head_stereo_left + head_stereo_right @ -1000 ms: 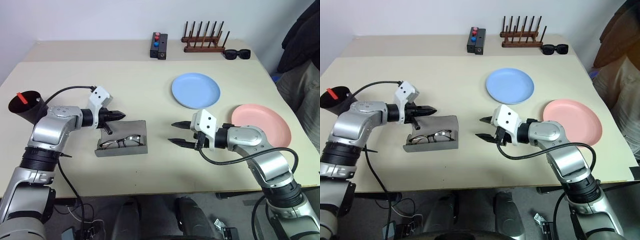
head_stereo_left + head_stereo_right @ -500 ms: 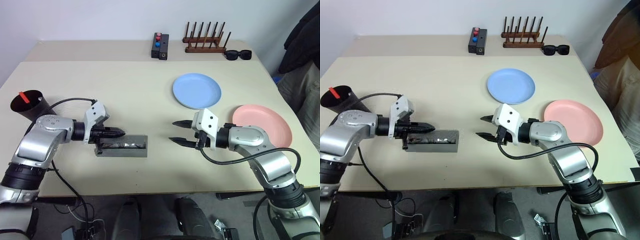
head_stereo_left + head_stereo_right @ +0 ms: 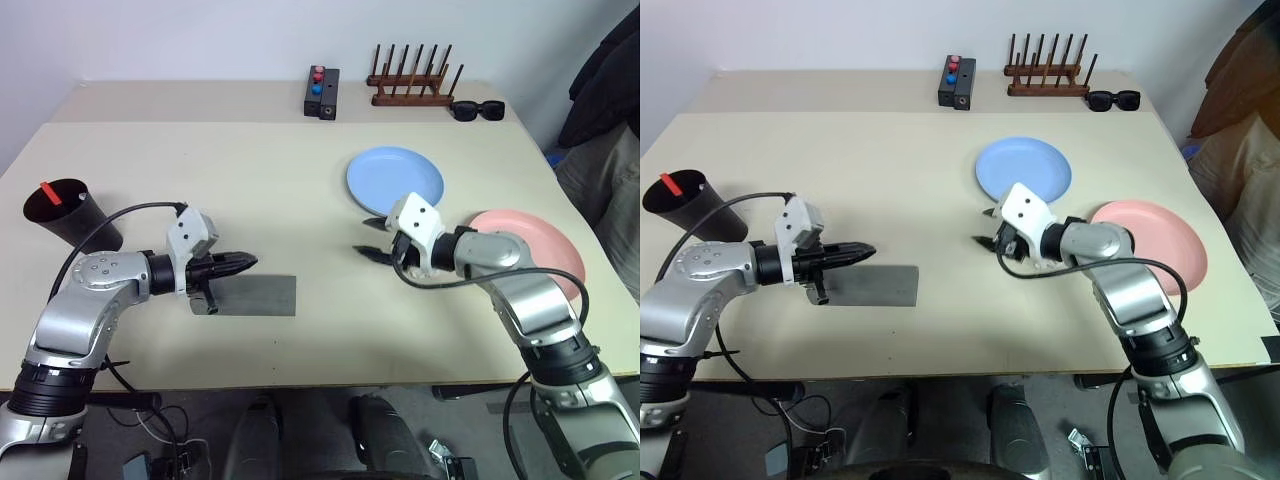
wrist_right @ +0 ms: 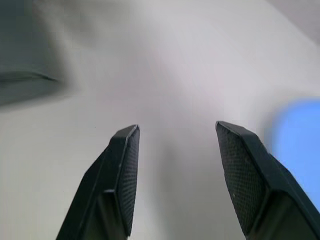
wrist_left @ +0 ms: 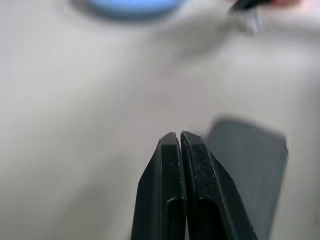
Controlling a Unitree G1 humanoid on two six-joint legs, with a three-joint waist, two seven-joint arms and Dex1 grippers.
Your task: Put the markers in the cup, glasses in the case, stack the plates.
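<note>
The grey case (image 3: 250, 295) lies shut and flat on the table, so the glasses are hidden. My left gripper (image 3: 245, 263) is shut and empty, its tips hovering by the middle of the case's far long edge; the left wrist view shows the joined fingers (image 5: 172, 150) beside the case (image 5: 250, 165). My right gripper (image 3: 363, 237) is open and empty, just short of the light blue plate (image 3: 395, 180). The salmon pink plate (image 3: 545, 245) lies to its right. At the far left the black cup (image 3: 62, 210) holds a red-capped marker (image 3: 47, 190).
At the back of the table stand a wooden peg rack (image 3: 412, 85), black sunglasses (image 3: 474, 109) and a small black box with red and blue buttons (image 3: 321, 90). Dark clothing (image 3: 605, 70) hangs past the table's right edge.
The case's lid has come down, covering the glasses. My left gripper has drawn back toward me. My right gripper has moved forward toward the blue plate.
</note>
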